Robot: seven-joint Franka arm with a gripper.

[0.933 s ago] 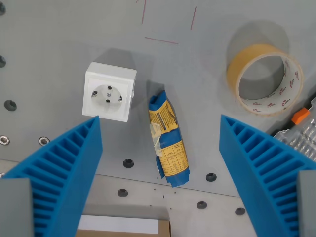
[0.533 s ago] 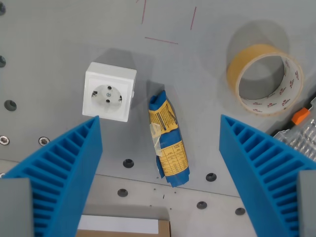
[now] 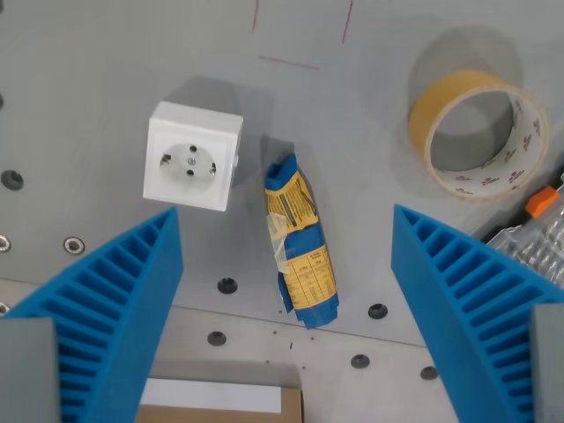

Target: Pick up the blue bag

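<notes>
The blue bag [image 3: 300, 243], a small blue and yellow packet with printed text, lies lengthwise on the grey table in the middle of the wrist view. My gripper [image 3: 286, 291] hangs above it, open, with nothing held. Its two ribbed blue fingers [image 3: 110, 300] stand wide apart at the lower left and lower right, and the bag's lower end lies between them without touching either.
A white wall socket [image 3: 191, 167] sits just left of the bag. A roll of tape [image 3: 477, 134] stands at the upper right, a clear plastic pack with an orange part [image 3: 539, 231] at the right edge, and a cardboard piece [image 3: 220, 405] at the bottom. Bolt holes dot the table [image 3: 106, 70].
The whole scene has shifted slightly, mostly upward in the picture, so the camera has moved a little. The bag, socket and tape keep their places relative to each other.
</notes>
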